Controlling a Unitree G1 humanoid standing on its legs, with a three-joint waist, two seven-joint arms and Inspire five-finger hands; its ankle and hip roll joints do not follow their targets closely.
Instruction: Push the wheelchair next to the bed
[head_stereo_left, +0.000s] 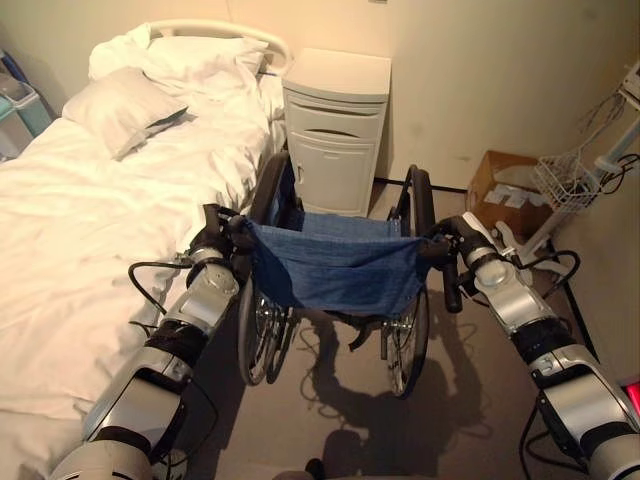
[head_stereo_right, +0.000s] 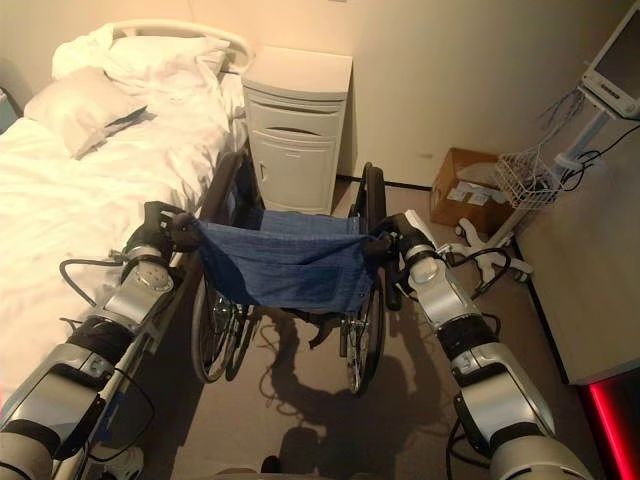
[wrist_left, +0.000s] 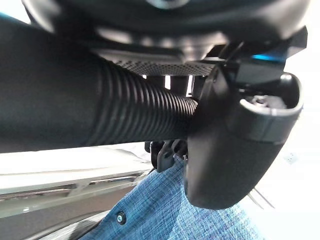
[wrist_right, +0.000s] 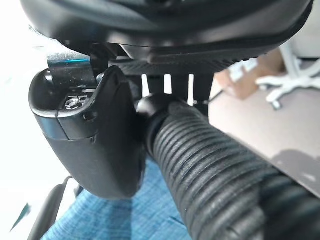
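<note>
My left hand (head_stereo_left: 218, 240) and right hand (head_stereo_left: 462, 240) are both clenched round the wheelchair (head_stereo_left: 335, 262) handles. The chair stands beside the bed (head_stereo_left: 90, 210), its front near the cabinet (head_stereo_left: 335, 125). I should push evenly, keeping its left wheel off the mattress edge.

The brown carpeted floor (head_stereo_left: 330, 430) carries a black-framed wheelchair with a blue denim back (head_stereo_left: 335, 262), standing just beside the long edge of a white-sheeted bed (head_stereo_left: 80, 230). A cream bedside cabinet (head_stereo_left: 335, 130) stands at the wall by the bed's head; a brown cardboard box (head_stereo_left: 505, 190) sits near the far wall
</note>
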